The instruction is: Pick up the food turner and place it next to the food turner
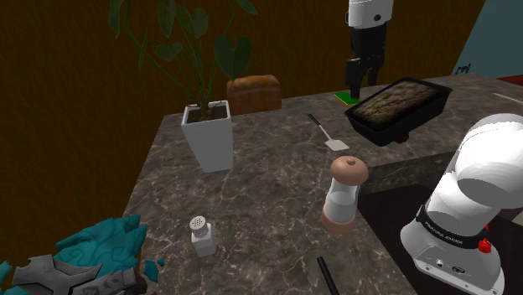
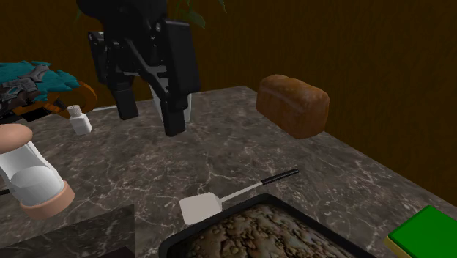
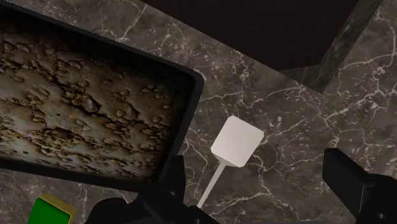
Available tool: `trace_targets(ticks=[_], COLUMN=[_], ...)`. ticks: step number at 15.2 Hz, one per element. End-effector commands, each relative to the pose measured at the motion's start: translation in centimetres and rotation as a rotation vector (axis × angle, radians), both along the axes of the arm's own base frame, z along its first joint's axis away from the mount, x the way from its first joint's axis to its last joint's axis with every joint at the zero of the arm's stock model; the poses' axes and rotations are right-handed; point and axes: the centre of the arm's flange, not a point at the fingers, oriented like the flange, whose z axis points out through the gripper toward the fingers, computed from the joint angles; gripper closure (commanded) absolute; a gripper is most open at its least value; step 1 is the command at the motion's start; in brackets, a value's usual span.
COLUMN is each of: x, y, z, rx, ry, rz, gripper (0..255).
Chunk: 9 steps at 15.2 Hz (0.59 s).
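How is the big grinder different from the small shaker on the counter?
The grinder is much taller and wider than the shaker. The grinder has a brown domed top and a brown base around a pale body; the shaker is all white with a flat, holed cap. Both stand upright on the dark veined counter.

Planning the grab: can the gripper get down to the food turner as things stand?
Probably yes. The gripper hangs open above the food turner, which lies flat with nothing over it. The baking pan sits close beside its blade, so the handle looks safer.
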Motion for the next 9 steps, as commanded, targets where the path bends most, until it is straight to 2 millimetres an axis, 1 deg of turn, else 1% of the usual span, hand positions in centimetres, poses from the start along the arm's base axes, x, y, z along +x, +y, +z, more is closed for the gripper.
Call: trace_targets(ticks=[1,9], x=[0.0,5.4], y=[0.0,-3.2], z=[0.0,-7.7], rx=[0.0,0.014], ry=[0.0,-0.09], rz=[0.0,-0.246], gripper=[0,0])
